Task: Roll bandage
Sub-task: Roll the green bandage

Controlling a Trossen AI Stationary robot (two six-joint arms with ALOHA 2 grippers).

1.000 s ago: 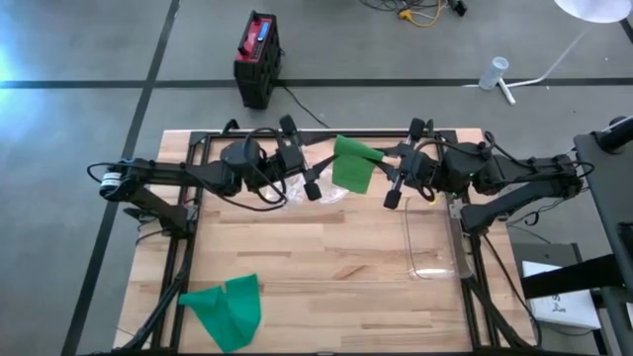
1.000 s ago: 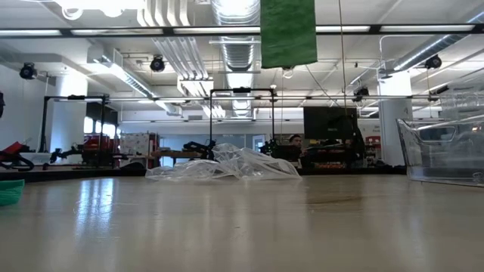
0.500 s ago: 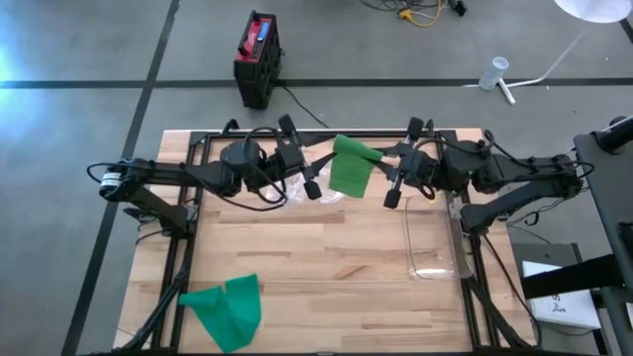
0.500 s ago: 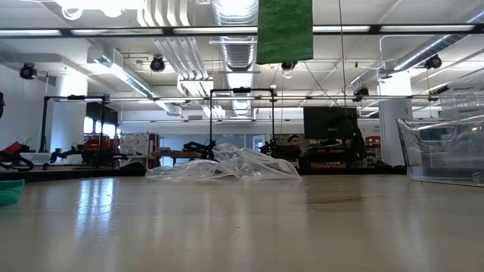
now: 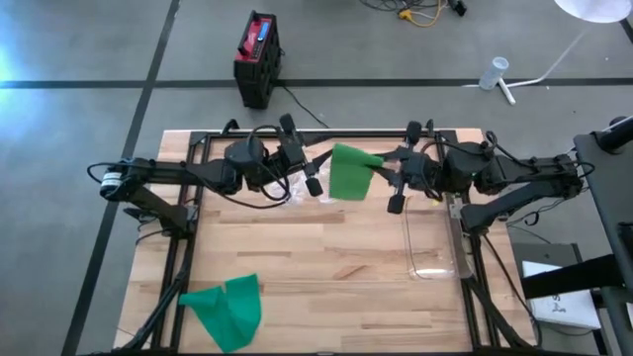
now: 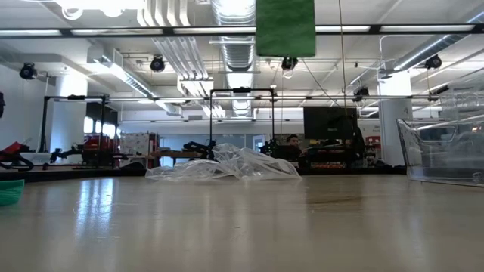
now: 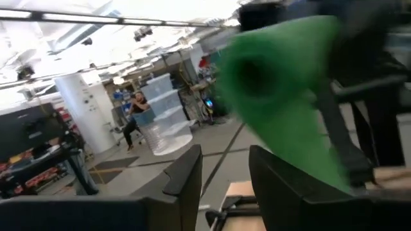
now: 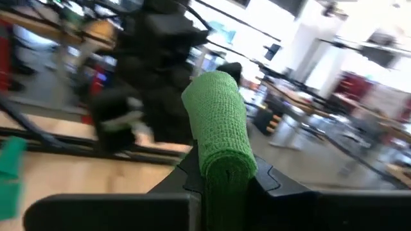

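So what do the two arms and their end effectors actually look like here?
Both arms are dark, near black, built of slim jointed links with loose black cables looping along them. The left end effector and right end effector each carry two flat, dark, blade-like fingers. No markings are legible.

Open-plan lab/workshop; ceiling ducts (image 6: pixel 236 38); equipment benches (image 6: pixel 113 151); concrete floor (image 5: pixel 79 59)

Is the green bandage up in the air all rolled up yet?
Only partly. The right pincer pinches a rolled end, but the rest of the green bandage hangs flat like a sheet.
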